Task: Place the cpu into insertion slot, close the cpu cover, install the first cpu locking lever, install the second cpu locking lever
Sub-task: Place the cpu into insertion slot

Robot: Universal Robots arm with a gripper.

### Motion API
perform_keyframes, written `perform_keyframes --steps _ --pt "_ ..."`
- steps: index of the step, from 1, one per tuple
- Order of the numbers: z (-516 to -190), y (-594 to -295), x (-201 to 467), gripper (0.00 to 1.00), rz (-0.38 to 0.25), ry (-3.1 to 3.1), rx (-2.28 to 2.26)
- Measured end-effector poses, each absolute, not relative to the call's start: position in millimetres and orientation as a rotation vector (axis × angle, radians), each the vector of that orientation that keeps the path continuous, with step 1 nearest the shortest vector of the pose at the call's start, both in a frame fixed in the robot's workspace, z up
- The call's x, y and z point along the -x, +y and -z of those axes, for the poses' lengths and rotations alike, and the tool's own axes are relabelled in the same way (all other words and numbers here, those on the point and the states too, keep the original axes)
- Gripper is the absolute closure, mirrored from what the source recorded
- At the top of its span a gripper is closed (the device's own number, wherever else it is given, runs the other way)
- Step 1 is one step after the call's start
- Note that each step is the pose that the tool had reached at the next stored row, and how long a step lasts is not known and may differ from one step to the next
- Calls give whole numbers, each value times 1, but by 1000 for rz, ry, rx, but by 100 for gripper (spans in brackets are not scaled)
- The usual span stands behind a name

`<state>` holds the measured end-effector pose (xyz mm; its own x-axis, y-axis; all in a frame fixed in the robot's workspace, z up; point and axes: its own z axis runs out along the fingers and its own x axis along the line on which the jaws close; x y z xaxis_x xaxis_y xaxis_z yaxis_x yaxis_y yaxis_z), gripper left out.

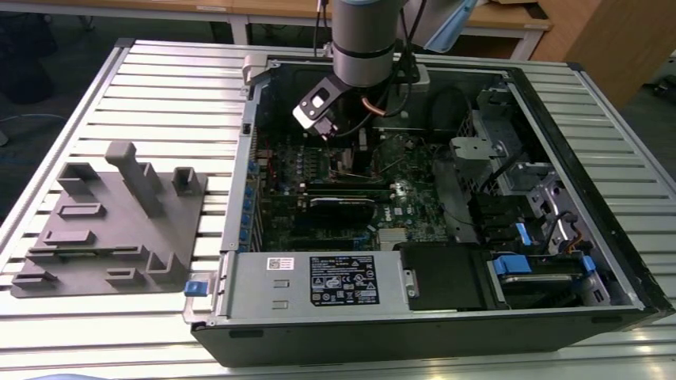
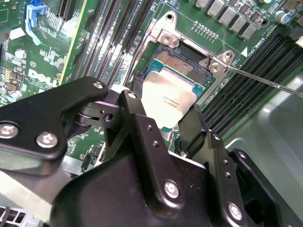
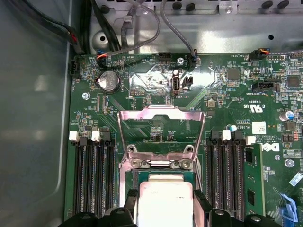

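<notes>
- Over the insertion slot point(image 2: 182, 64), in the second wrist view, your gripper point(image 2: 164, 113) pinches the cpu point(image 2: 170, 94) by two opposite edges.
- The cpu cover point(image 3: 161, 112) stands flipped open in the first wrist view.

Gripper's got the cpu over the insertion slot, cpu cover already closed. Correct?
No: the cpu cover is open, swung up, as the first wrist view shows. In the second wrist view the gripper does hold the cpu over the insertion slot.

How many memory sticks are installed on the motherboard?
1: a green memory stick stands in the slot farthest from the cpu on one side; others may be hidden.
</notes>
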<state>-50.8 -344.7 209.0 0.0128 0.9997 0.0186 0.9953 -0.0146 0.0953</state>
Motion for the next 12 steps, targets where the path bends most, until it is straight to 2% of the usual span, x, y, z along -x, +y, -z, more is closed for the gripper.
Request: perform_keyframes --steps 12 --pt "-207 -344 52 46 -126 2192 -2171"
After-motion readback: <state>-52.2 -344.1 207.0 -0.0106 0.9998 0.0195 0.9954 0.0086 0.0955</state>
